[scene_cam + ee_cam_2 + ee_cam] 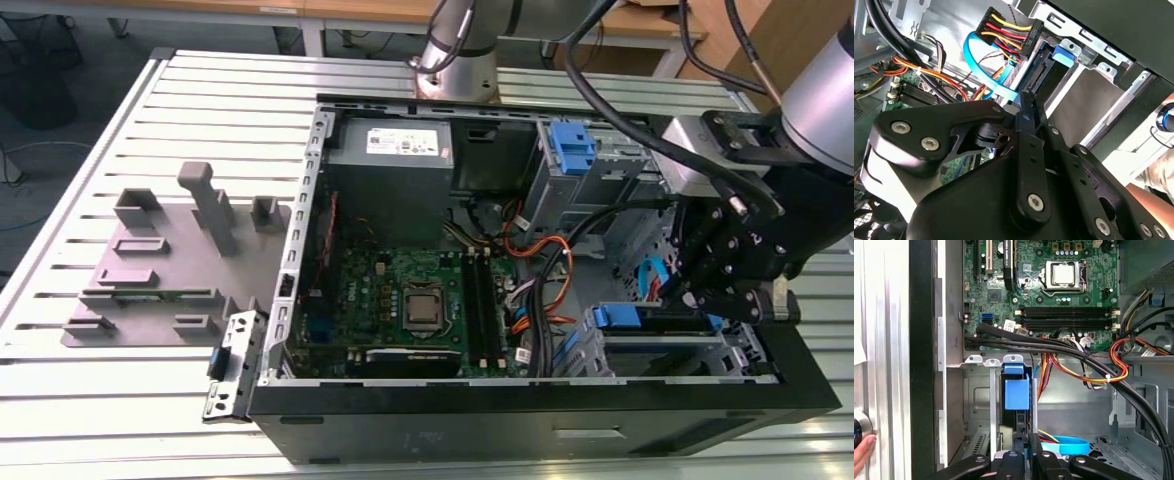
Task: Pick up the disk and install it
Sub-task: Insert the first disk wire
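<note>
The disk stands on edge in the drive bay at the case's front corner, its blue plastic rail facing up toward the motherboard. In the second wrist view its connector edge shows inside the metal bay. In the exterior view the disk lies low at the exterior view's right, with the blue rail beside it. My gripper reaches down into the case there. Its fingers are nearly shut, with their tips gripping the disk's edge. The gripper sits right over that edge.
The open computer case holds a motherboard, a grey power supply, a second blue bracket and loose cables near the bay. A blue data cable curls beside the gripper. A grey fixture lies outside. A hand rests nearby.
</note>
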Motion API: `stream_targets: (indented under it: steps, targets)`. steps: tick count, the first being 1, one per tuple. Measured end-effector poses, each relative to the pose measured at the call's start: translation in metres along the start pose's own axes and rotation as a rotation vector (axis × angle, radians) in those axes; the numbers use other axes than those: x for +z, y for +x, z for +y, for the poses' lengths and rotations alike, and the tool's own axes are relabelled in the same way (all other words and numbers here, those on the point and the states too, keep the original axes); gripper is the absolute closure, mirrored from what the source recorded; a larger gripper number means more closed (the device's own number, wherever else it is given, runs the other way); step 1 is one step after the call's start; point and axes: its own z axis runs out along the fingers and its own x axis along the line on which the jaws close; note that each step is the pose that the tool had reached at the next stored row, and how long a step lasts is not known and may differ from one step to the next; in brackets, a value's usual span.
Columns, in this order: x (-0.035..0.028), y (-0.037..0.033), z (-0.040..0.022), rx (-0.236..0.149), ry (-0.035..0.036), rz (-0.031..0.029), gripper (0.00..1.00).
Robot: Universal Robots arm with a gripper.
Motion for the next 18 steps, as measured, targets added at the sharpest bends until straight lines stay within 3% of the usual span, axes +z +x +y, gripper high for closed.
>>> stream_targets:
  steps: [18]
  targets:
    - [0.0035,0.0,0.0,0.0,0.0,0.0,0.84]
